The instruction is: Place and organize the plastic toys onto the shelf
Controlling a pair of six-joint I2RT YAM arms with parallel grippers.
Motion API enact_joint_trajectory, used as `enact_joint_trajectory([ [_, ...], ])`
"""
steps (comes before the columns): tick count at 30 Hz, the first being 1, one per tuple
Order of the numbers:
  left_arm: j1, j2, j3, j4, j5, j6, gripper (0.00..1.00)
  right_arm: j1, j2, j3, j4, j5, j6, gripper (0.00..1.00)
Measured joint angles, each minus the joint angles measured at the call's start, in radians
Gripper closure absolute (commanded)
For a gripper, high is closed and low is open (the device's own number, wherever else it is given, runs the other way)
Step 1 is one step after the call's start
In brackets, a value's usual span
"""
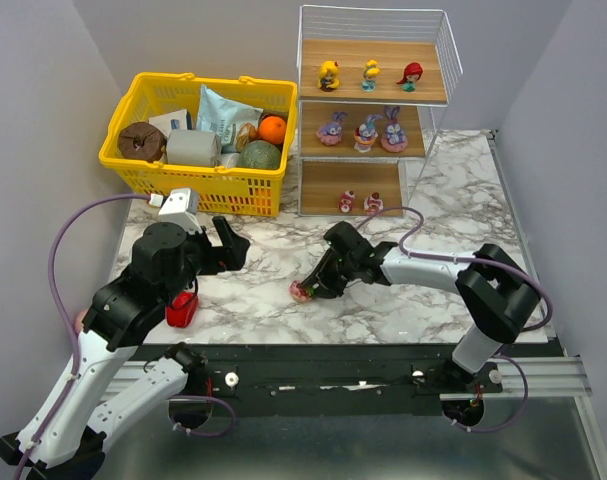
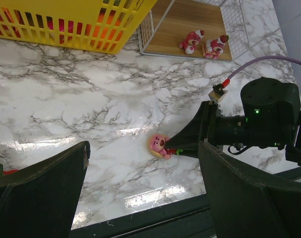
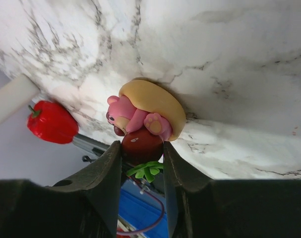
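Shelf [image 1: 328, 190]: three-tier rack with wooden boards and a white wire frame, standing at the far side of the table [image 1: 463, 200], right of centre.
- Top tier: three dolls [image 1: 370, 74].
- Middle tier: three bunny figures [image 1: 366, 131].
- Bottom tier: two round pink-red toys [image 1: 348, 201], right of the board's middle, with bare wood to their left.

Left gripper [image 1: 226, 243]: jaws wide apart and holding nothing. It is raised over the left part of the table, well apart from the loose toy.

Right gripper [image 3: 143, 148]: low at the table near the front edge, jaws clamped on the dark red knob at one end of the pink bear toy.

Red pepper [image 1: 181, 310]: at the front left; not one of the toys.

Pink bear toy [image 3: 145, 111]: the only toy off the rack. It lies tipped on the marble with its tan ring touching the surface. Its long axis appears to run in line with the fingers, knob end toward the wrist.

The rack lies beyond this claw, away from the bases and slightly right. The right arm is the nearer, and the bare left part of the bottom board looks the likely spot.
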Motion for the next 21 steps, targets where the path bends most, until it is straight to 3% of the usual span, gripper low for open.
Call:
enact_joint_trajectory([
  [9,0.000,0.000,0.000,0.000,0.000,0.001,0.01,-0.105,0.008,0.023,0.068,0.138,0.095,0.75],
  [21,0.000,0.004,0.003,0.000,-0.011,0.016,0.01,-0.225,0.202,0.249,0.205,0.266,0.197,0.74],
])
